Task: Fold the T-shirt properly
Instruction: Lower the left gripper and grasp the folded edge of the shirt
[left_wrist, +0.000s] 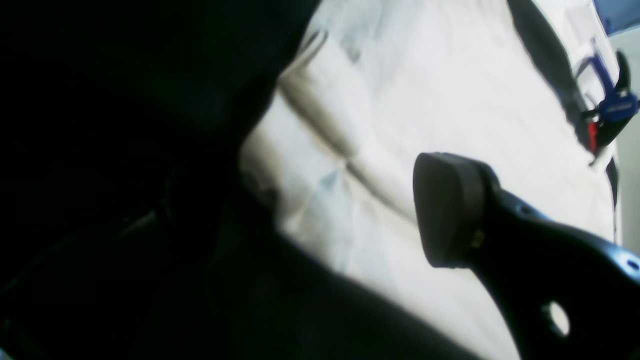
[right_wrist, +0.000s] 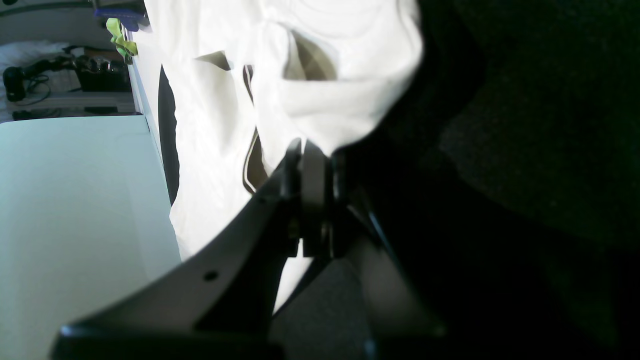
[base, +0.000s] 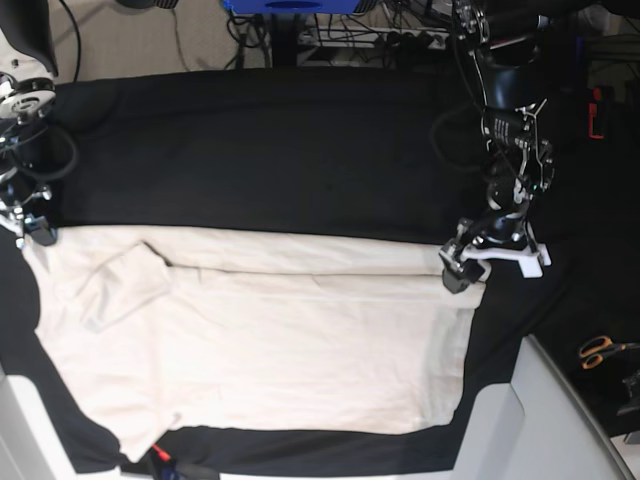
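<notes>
Shirt: flat on the black cloth.
Right gripper: clamped on the shirt's corner, it seems.
Left gripper: wide apart, empty, over the shirt's opposite corner.

The T-shirt is plain cream, unpatterned. The bench cover is black. Scissors have orange handles. The grippers' fingers are dark grey.

A black cloth covers the desk. Orange-handled scissors lie at the right edge; cables run along the top.
</notes>
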